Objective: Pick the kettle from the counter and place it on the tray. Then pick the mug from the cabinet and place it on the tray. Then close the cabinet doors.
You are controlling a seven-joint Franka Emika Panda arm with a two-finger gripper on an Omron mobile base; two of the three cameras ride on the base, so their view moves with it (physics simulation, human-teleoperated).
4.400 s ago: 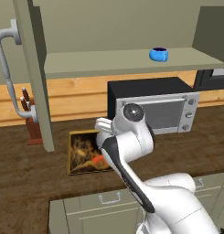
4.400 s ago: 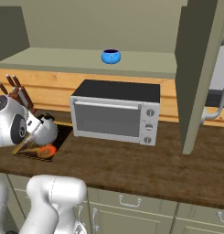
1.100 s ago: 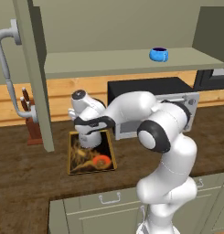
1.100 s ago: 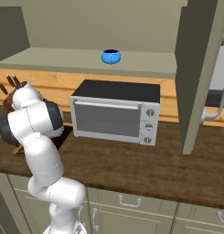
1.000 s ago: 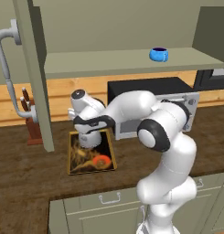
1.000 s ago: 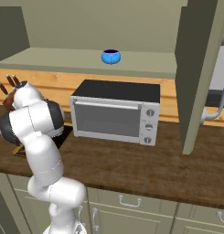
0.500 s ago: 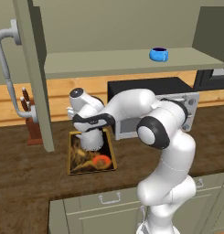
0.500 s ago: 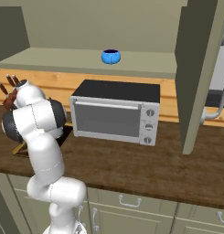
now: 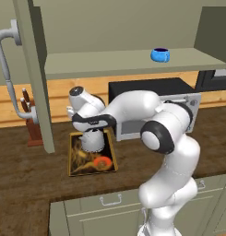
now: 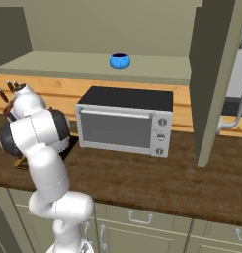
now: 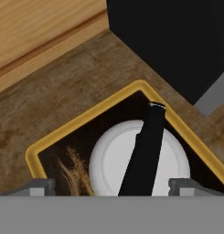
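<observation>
Kettle first: the small dome-shaped silvery-white kettle (image 9: pixel 92 140) with the black handle now stands on the flat rectangular tray with the thin golden-wood rim (image 9: pixel 71 155), on its back part, near the black microwave (image 9: pixel 151 87).

From my remote seat I go from left to right in the left base view. At far left I see the open pale grey-green cabinet door (image 9: pixel 37 69) with its curved silver-grey handle, and the wooden knife block (image 9: pixel 32 123) behind it. Then comes the tray on the dark brown wood-grain counter (image 9: pixel 22 184), and directly above the kettle hangs the two-finger gripper (image 9: pixel 92 130). Its jaws are spread wide and hold nothing; in the hand view the tips stand on both sides of the kettle's black handle (image 11: pixel 143 153), apart from it.

For the coming move, I judge one relation important: the small bright blue mug (image 9: pixel 159 55) lies up and far to the right of the gripper, on the cabinet shelf (image 9: pixel 110 62), so the arm must rise and swing right.

Compared with one second ago, the jaws have opened from their grip on the kettle, and the hand has lifted a little. The kettle stays in the same place on the tray.
</observation>
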